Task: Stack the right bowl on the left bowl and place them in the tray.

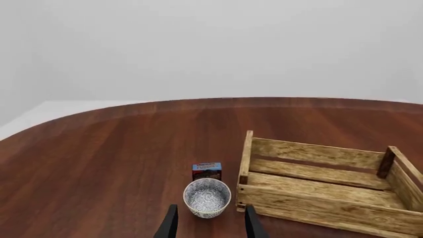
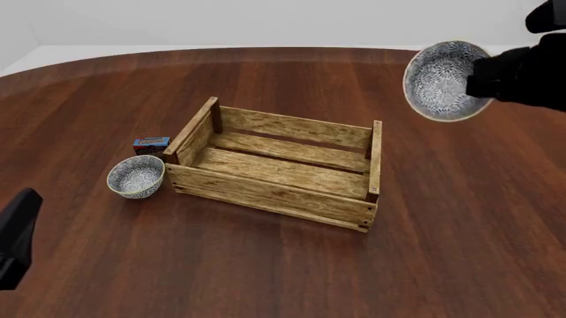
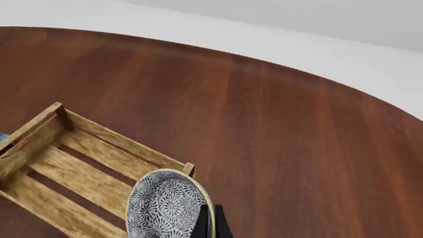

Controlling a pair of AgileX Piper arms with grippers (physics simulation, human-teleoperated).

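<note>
On my left, the left claw [image 1: 210, 224] hangs low with its fingers spread wide, nothing between them, lined up on the left bowl [image 2: 136, 177]. That bowl sits upright on the desk [image 2: 265, 265], mouth up, just off the tray's near-left corner. Just behind it stands a small blue-and-brown box [image 2: 151, 144], close to the tray's left end and apart from the bowl. In the left wrist view the bowl [image 1: 207, 197] lies dead ahead of the fingers, box [image 1: 206, 170] beyond it.

In the middle is the tray [image 2: 280, 196], an open slatted crate with darker corner posts. Its long axis runs left to right across the desk, skewed so the left end lies farther from me and the right end nearer. I see nothing inside it.

To the right, the right claw [image 3: 209, 225] is pinched on the rim of the right bowl [image 2: 446, 81], held up in the air beyond the tray's far-right corner. The bowl is tipped on its side, mouth facing left and toward me. The right wrist view shows the bowl [image 3: 168, 206] over the tray's corner post [image 3: 189, 169]
</note>
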